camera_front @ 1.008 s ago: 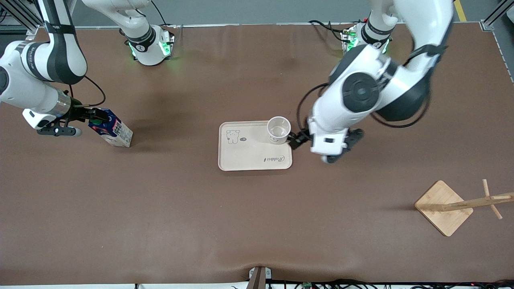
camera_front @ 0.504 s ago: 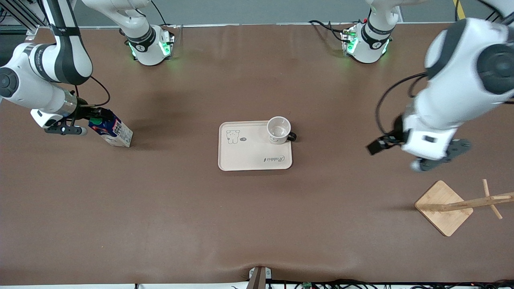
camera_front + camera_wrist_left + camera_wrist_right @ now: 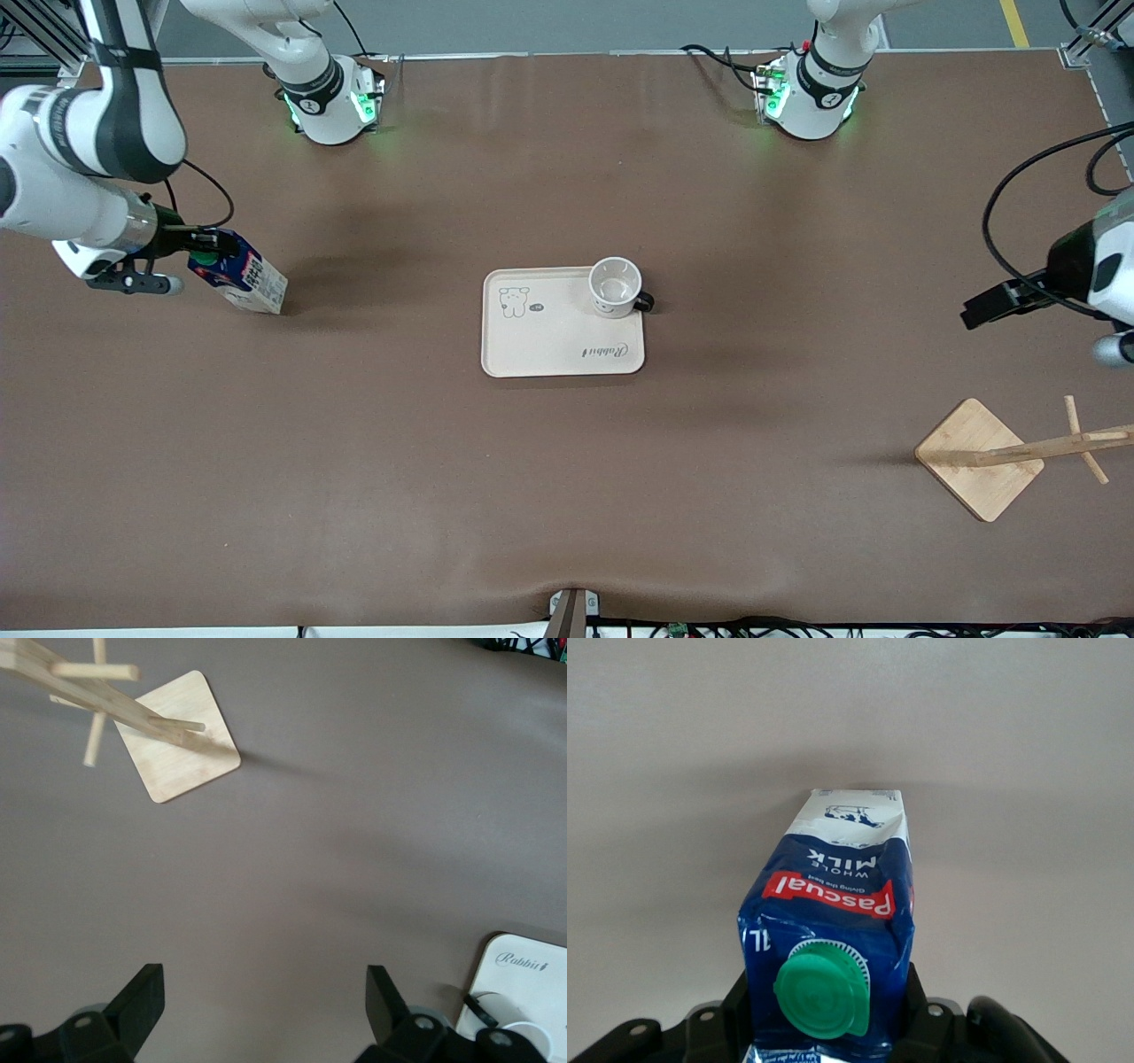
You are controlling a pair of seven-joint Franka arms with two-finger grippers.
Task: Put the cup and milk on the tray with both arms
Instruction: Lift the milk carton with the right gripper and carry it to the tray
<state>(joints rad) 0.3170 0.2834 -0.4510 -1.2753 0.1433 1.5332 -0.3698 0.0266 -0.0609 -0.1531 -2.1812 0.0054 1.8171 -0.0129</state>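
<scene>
The cream tray (image 3: 549,346) lies mid-table. The white cup (image 3: 616,286) stands upright on the tray's corner toward the left arm's end, its handle over the rim. My right gripper (image 3: 202,250) is shut on the gabled top of the blue-and-white milk (image 3: 244,282), which is upright near the right arm's end of the table. In the right wrist view the green cap and the milk (image 3: 833,904) sit between the fingers of the right gripper (image 3: 828,992). My left gripper (image 3: 979,312) is open and empty over bare table near the left arm's end; it also shows in the left wrist view (image 3: 263,997).
A wooden stand with a square base (image 3: 979,459) and an upright pegged post is near the left arm's end, nearer the front camera; it shows in the left wrist view (image 3: 177,737). The tray's corner (image 3: 524,967) and the cup (image 3: 523,1038) show there too.
The left gripper let go of the cup, left it on the tray and swung away toward the left arm's end. The right gripper shifted slightly with the milk.
</scene>
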